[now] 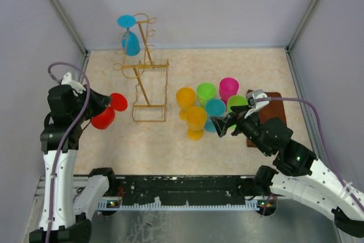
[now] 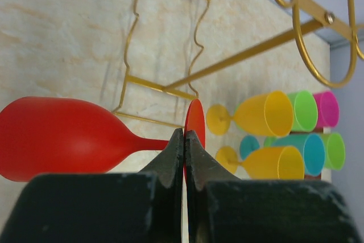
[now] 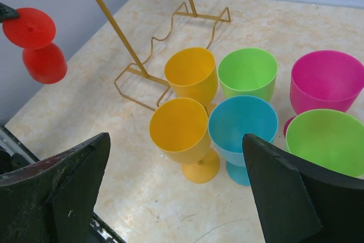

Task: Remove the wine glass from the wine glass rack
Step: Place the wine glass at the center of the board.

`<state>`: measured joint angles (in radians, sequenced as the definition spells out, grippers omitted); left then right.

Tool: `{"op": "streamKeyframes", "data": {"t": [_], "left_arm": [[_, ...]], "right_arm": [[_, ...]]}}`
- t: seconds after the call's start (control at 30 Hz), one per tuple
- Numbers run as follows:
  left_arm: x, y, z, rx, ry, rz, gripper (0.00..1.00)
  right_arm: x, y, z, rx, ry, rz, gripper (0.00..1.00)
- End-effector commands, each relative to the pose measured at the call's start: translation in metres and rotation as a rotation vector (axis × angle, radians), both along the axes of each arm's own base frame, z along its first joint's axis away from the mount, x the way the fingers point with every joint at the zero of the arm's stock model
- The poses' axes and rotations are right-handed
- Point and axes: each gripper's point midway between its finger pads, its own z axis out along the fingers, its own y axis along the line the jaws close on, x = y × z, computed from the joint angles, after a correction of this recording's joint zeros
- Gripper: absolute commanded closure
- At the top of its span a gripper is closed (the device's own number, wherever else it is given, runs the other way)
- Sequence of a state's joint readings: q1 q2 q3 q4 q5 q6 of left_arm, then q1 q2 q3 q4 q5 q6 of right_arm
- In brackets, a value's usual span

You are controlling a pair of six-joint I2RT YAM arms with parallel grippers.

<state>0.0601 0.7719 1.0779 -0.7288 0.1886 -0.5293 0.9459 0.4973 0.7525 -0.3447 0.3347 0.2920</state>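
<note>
My left gripper (image 1: 112,102) is shut on the round foot of a red wine glass (image 1: 104,118), holding it in the air left of the golden wire rack (image 1: 143,69). In the left wrist view the fingertips (image 2: 178,140) pinch the red foot (image 2: 195,122), with the red bowl (image 2: 57,138) lying sideways to the left. A blue wine glass (image 1: 130,35) hangs upside down on the rack's upper left arm. My right gripper (image 1: 223,125) is open and empty beside the group of cups; its view shows the red glass (image 3: 42,55) far left.
Several plastic goblets stand right of the rack: two orange (image 1: 195,121), a teal (image 1: 215,109), two green (image 1: 206,93) and a pink (image 1: 228,89). A brown block (image 1: 267,98) lies behind my right arm. Grey walls enclose the table on three sides.
</note>
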Motion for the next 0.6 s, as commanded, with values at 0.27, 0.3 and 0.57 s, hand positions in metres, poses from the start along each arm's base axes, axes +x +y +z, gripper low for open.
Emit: {"op": "streamKeyframes", "data": {"t": [0.27,0.3,0.57], "left_arm": [[-0.038,-0.088,-0.011,0.055,0.032,-0.563,1.0],[-0.043,-0.097,-0.011,0.052,0.03,-0.622,1.0],[-0.092,-0.16,-0.013,0.064,-0.017,-1.088,1.0]], "right_arm": [[-0.012,0.019,0.029,0.168,0.029,0.087,0.01],[-0.013,0.021,0.029,0.176,0.036,0.097,0.01],[-0.025,0.049,0.033,0.212,0.061,0.237,0.01]]}}
